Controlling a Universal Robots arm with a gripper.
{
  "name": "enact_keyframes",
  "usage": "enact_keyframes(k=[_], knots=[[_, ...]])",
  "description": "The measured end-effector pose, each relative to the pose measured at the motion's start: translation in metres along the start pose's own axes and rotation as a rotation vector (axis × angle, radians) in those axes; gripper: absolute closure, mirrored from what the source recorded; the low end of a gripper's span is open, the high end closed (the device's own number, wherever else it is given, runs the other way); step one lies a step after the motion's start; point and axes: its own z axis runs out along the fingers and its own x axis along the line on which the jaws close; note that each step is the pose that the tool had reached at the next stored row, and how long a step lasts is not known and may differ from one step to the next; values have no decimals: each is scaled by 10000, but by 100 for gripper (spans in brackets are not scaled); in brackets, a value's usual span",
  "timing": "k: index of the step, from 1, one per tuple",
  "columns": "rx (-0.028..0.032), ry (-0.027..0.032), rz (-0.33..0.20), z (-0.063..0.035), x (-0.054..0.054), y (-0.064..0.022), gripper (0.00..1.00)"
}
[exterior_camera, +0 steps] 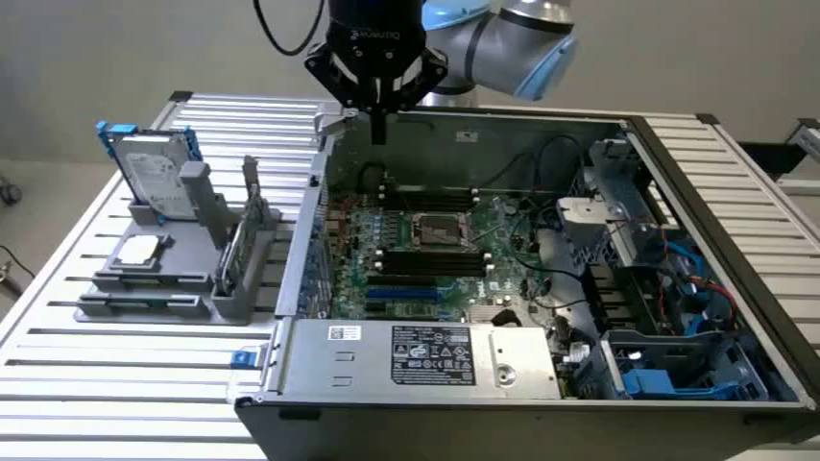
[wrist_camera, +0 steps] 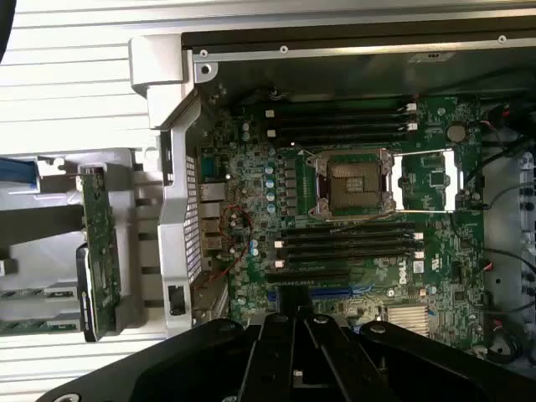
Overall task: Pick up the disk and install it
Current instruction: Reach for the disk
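The disk [exterior_camera: 152,171], silver-grey with a white label and a blue carrier, stands upright in a grey holder [exterior_camera: 167,288] at the exterior view's left, outside the computer. My gripper [exterior_camera: 378,130] hangs over the far left corner of the open computer case [exterior_camera: 423,360], above the motherboard [exterior_camera: 429,250]. Its fingers are shut and hold nothing. In the wrist view the gripper [wrist_camera: 295,356] points down at the motherboard [wrist_camera: 352,209], near the processor socket [wrist_camera: 352,184]. A blue edge [wrist_camera: 17,172] beside the case may be the disk's carrier.
A small square silver chip [exterior_camera: 138,250] lies on the grey holder, and a thin green circuit card [exterior_camera: 241,240] stands in it on edge, also seen as the card [wrist_camera: 99,251]. Blue drive carriers [exterior_camera: 666,379] and cables fill the case's right side. The slatted table [exterior_camera: 115,384] surrounds everything.
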Motion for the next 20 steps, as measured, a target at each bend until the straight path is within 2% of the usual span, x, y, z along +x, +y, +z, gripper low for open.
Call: enact_keyframes(k=[9, 12, 16, 17, 20], knots=[[4, 8, 0, 1, 1, 0, 89], [13, 111, 4, -1, 62, -4, 89], [29, 360, 17, 2, 177, -10, 89], [35, 407, 19, 2, 213, -6, 89], [80, 479, 24, 3, 337, 21, 89]])
